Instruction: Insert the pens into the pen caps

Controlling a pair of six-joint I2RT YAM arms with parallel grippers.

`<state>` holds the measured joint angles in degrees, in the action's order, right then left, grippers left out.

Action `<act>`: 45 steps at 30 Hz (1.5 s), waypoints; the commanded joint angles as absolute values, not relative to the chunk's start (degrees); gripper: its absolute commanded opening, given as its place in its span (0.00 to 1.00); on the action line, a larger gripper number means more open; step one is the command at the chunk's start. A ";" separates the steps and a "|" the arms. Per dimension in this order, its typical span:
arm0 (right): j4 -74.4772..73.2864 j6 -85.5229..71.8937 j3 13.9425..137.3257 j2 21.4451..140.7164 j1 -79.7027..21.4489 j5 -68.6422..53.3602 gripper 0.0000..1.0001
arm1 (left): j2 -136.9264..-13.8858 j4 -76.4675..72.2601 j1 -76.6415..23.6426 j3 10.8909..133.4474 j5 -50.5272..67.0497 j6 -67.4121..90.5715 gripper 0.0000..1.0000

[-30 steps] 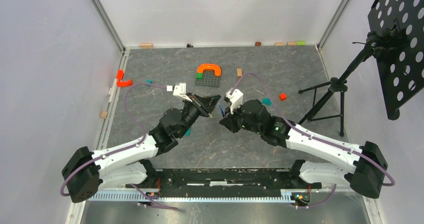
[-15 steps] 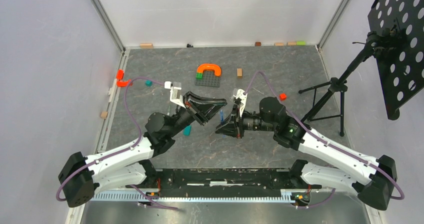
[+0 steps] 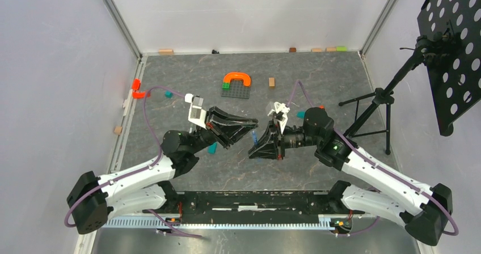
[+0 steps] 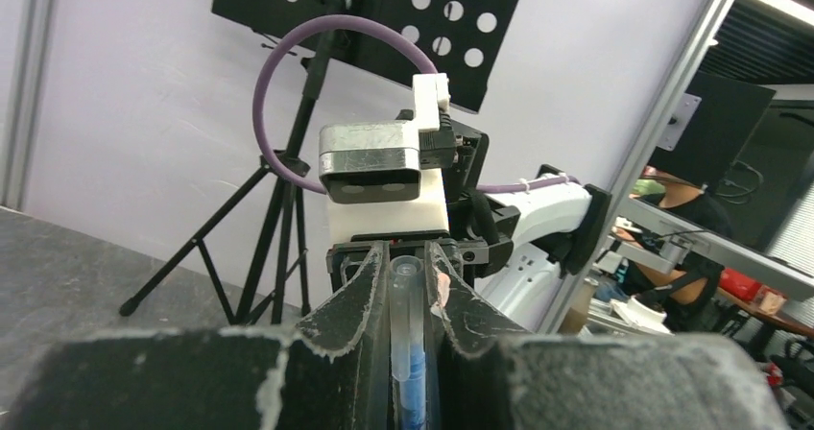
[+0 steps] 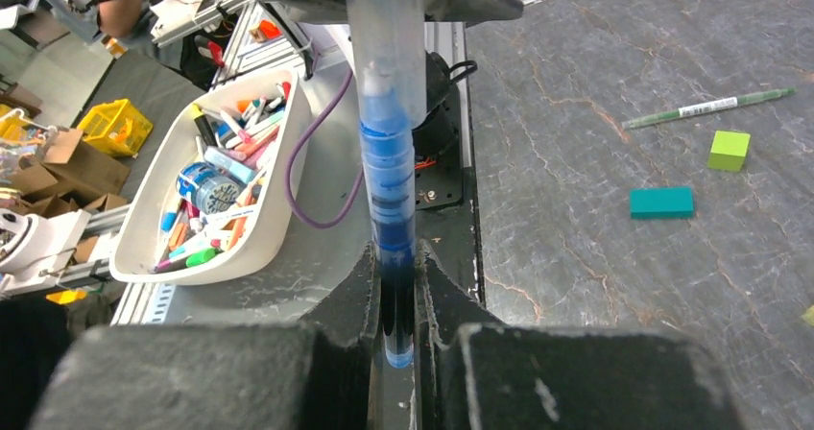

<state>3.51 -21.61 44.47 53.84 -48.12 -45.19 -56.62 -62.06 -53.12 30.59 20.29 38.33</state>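
A blue and dark pen (image 5: 395,228) stands between my right gripper's (image 5: 396,257) fingers, which are shut on its dark lower barrel. Its front end sits inside a clear pen cap (image 5: 384,36). My left gripper (image 4: 407,262) is shut on that clear cap (image 4: 407,300), and the pen's blue tip (image 4: 411,372) shows through it. In the top view the left gripper (image 3: 248,131) and right gripper (image 3: 257,146) meet tip to tip above the table's middle, with the blue pen (image 3: 253,136) between them. A pale green pen (image 5: 710,108) lies on the table.
A teal block (image 5: 661,202) and a green block (image 5: 729,149) lie near the green pen. An orange arch (image 3: 237,77) sits on a dark baseplate (image 3: 235,91). That teal block (image 3: 212,148) lies by the left arm. A tripod (image 3: 368,112) stands at right. A white tray of markers (image 5: 288,152) sits off the table.
Both grippers have risen, turned and shifted toward the front together. The right wrist has turned to face the left gripper, and the pen's front end has come into the cap.
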 commanded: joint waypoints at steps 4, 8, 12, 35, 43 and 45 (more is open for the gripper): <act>10.11 -23.77 48.89 52.15 -43.07 -31.22 0.00 | -55.58 -41.02 -55.06 31.82 23.23 33.06 0.02; -1.23 -16.66 54.69 55.45 -43.15 -23.02 0.00 | -57.28 -33.96 -55.36 34.56 15.98 34.03 0.02; -6.95 -12.77 57.80 58.82 -43.15 -17.42 0.00 | -60.15 -24.01 -55.76 40.04 8.39 35.76 0.02; -17.71 -3.81 65.88 63.66 -46.96 -9.09 0.00 | -62.77 -13.96 -65.19 45.26 -7.00 24.20 0.02; -17.19 -1.24 60.63 59.94 -46.04 -30.27 0.00 | -54.31 -13.49 -65.13 41.40 11.42 10.31 0.02; -16.73 -0.81 59.84 58.31 -46.02 -32.22 0.00 | -53.17 -10.14 -65.08 41.95 13.49 8.81 0.02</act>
